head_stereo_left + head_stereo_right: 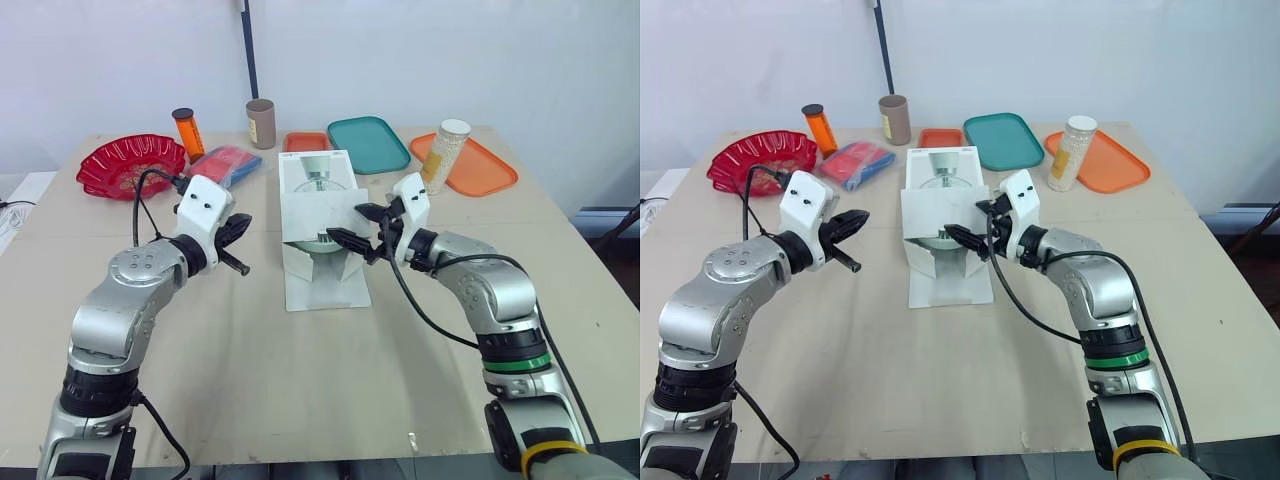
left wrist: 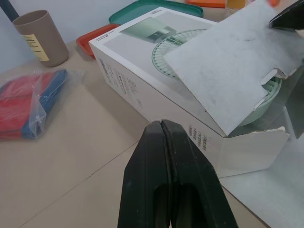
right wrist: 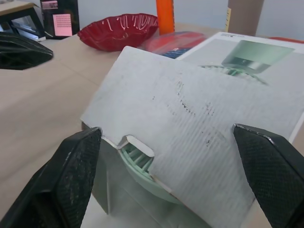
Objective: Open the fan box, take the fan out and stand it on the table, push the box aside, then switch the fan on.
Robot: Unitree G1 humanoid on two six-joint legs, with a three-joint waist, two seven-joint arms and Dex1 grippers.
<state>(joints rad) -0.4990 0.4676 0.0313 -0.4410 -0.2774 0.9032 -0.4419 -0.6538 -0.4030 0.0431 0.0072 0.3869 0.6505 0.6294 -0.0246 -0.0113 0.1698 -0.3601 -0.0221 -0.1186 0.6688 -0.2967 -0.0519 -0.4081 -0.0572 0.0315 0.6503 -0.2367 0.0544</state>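
Fan box (image 1: 318, 215) — flap (image 3: 190, 109) lifted, opening step judged in hand; fan (image 3: 142, 164) lodged inside. Right gripper (image 1: 355, 225): fingers spread astride the flap. Left gripper (image 2: 161, 126): clenched empty beside the box. Next — fan to be grasped and withdrawn.

Along the far edge of your worktop (image 1: 300, 390), starting at the left corner, you have a red bowl (image 1: 130, 163), an orange bottle (image 1: 187, 132) with a black cap, a tan cup (image 1: 261, 123), a small red-orange tray (image 1: 306, 141), a teal tray (image 1: 367, 143) just beside it, and an orange tray (image 1: 485, 170). A white-lidded jar (image 1: 444, 156) stands upright just in front of that last tray's left end. A red-and-blue plastic packet (image 1: 226, 165) lies near the bowl.
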